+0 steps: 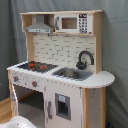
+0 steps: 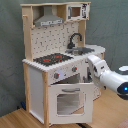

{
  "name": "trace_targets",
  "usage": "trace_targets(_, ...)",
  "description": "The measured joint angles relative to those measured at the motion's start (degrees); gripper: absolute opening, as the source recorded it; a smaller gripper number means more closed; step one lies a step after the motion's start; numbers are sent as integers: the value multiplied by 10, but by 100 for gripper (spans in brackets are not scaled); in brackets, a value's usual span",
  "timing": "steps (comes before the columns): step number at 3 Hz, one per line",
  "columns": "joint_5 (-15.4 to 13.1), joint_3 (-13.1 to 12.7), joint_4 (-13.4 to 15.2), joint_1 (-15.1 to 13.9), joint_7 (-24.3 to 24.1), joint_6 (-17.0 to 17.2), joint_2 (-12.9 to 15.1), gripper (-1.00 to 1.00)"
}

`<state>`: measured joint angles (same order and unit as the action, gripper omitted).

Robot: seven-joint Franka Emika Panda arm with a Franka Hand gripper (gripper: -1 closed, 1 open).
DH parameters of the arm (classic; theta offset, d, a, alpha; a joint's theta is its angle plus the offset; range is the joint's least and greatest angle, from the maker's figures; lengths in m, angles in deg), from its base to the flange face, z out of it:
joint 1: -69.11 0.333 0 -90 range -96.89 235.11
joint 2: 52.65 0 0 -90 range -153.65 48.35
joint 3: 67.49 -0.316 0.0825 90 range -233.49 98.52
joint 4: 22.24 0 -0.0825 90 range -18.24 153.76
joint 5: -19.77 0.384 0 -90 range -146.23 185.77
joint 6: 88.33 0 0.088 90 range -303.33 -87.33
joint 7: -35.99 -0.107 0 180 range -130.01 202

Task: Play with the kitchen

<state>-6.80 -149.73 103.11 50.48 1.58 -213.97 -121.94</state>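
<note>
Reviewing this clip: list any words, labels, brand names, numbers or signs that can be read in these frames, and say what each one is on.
No text can be read in either exterior view.
The microwave panel on the kitchen shows a grid of small marks that look like keypad buttons, too blurred to read.
The knobs below the hob show no legible markings.
The robot arm shows no readable label.
</note>
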Motion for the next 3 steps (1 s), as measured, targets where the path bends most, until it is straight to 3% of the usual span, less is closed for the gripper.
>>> trace_targets(3,3,48,4,13,189,22,0,100)
